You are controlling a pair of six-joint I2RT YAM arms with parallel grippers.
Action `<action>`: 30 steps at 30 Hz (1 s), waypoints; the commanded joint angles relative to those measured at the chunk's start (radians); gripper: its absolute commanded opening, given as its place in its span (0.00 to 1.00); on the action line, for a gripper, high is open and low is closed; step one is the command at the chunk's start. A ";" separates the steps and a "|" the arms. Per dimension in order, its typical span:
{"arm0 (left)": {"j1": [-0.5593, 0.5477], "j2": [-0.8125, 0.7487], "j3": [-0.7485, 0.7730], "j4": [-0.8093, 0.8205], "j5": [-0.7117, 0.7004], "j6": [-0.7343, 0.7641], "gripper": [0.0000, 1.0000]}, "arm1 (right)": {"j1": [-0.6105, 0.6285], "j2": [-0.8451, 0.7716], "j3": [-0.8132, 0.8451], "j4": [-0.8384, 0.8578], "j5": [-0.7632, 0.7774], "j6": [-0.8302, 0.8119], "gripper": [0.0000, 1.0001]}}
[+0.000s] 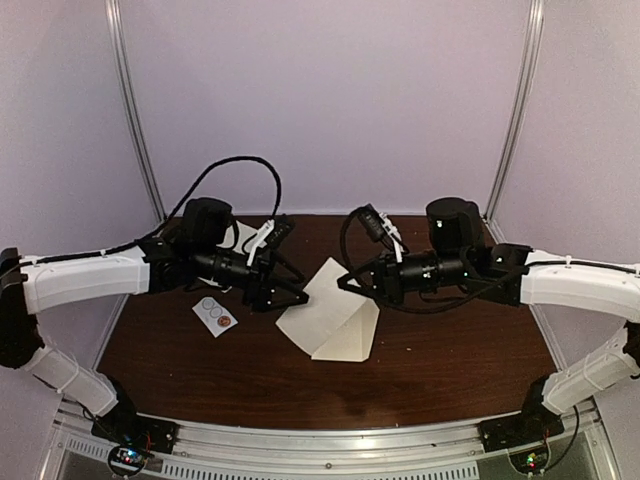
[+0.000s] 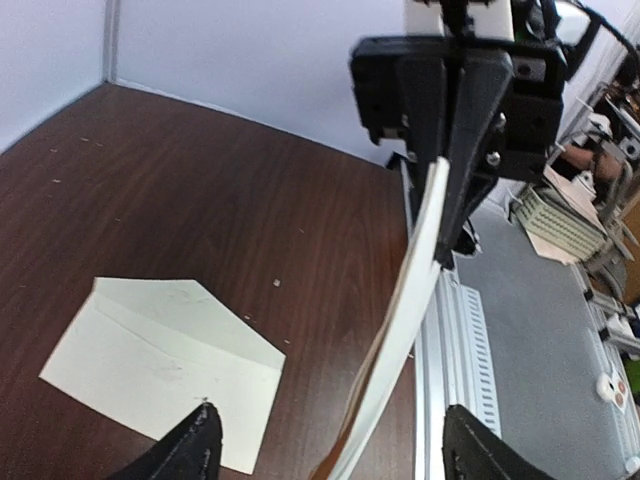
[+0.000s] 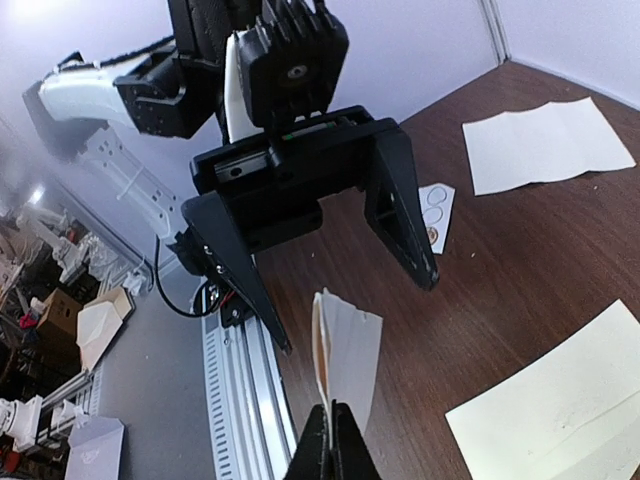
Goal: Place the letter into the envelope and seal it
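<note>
My right gripper [image 3: 332, 425] is shut on the folded white letter [image 3: 348, 345] and holds it on edge above the table. The left wrist view shows the letter [image 2: 408, 310] as a thin curved strip running down from the right gripper [image 2: 452, 240]. Its free end reaches between the spread fingers [image 2: 195, 450] of my open left gripper [image 2: 330, 455], which touch nothing. The cream envelope [image 2: 165, 365] lies flat on the table below with its pointed flap open. From above, the left gripper [image 1: 293, 287] and the right gripper [image 1: 344, 283] face each other over the letter [image 1: 318, 300] and the envelope [image 1: 355, 338].
A small white card with round stickers [image 1: 215, 315] lies left of the envelope, under the left arm. A creased white sheet [image 3: 545, 145] lies farther back on the brown table [image 1: 440, 360]. The metal rail [image 1: 330, 440] runs along the near edge.
</note>
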 commanded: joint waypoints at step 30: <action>0.037 -0.346 -0.445 1.040 -0.144 -0.789 0.34 | 0.004 -0.095 -0.239 0.936 0.111 0.372 0.00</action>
